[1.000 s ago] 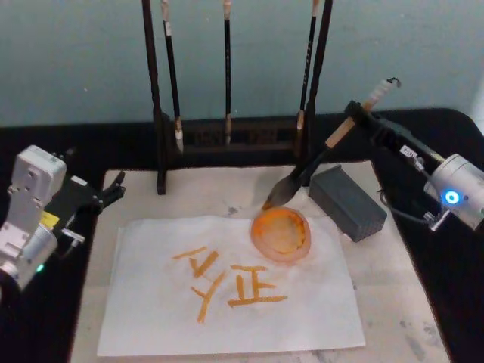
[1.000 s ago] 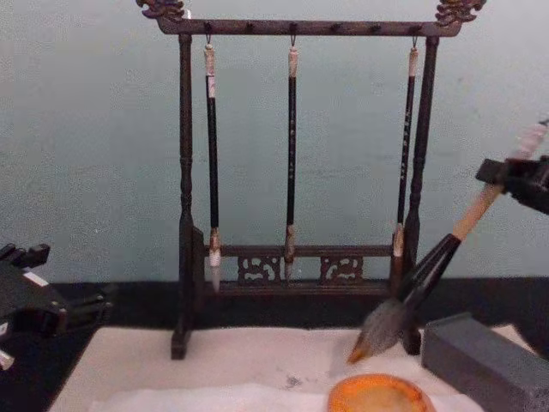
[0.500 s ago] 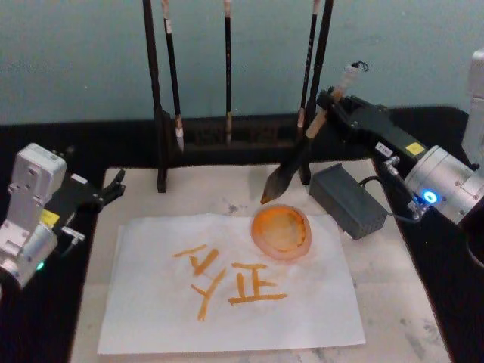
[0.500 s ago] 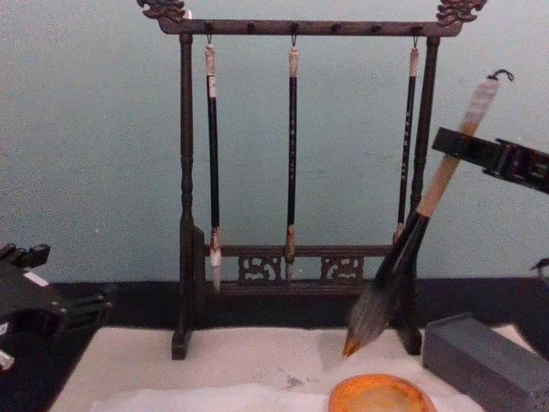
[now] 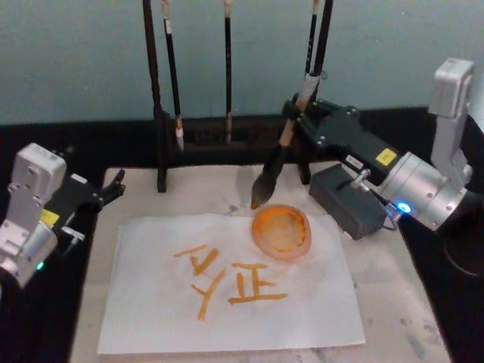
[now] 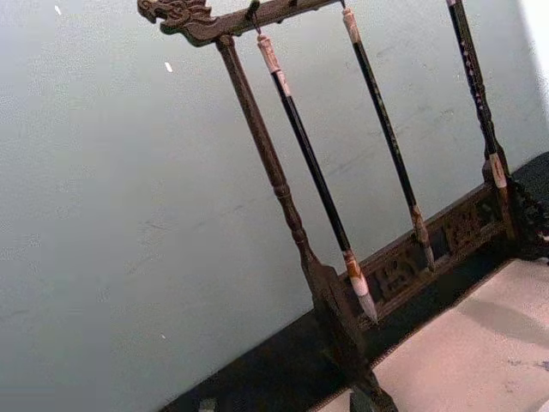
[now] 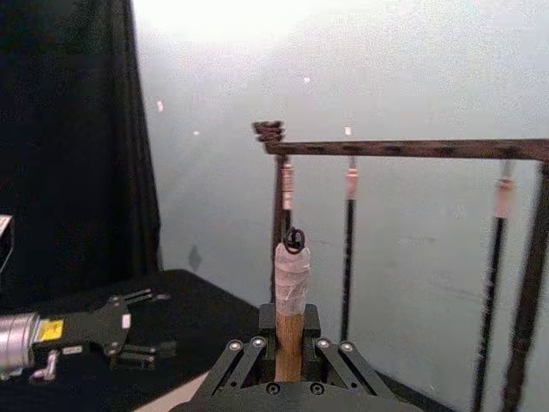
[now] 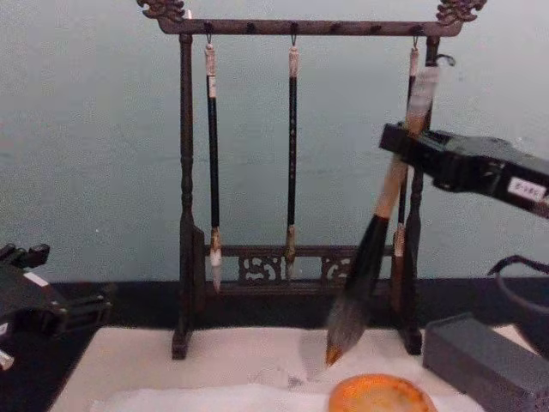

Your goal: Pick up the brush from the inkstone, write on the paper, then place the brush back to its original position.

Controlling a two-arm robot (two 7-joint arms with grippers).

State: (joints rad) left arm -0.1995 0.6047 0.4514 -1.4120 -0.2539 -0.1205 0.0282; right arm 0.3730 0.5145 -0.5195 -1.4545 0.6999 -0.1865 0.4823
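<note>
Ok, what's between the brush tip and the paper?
Just a bare strip of mat, seen in the head view. The right pincer holds the brush beyond the paper, by the dish.

Orange characters [image 5: 231, 276] are showing in the middle of the paper [image 5: 151, 321]. The right-hand one is reading as 正 [image 5: 255, 286], while the looser left-hand strokes [image 5: 203, 278] are perhaps forming 丫. A yellow sticker [image 5: 385, 156] and a white label [image 8: 519, 189] on the right arm [image 5: 423, 189], and a second yellow sticker [image 5: 49, 218] on the left arm [image 5: 30, 227], are carrying print too small to read.
</note>
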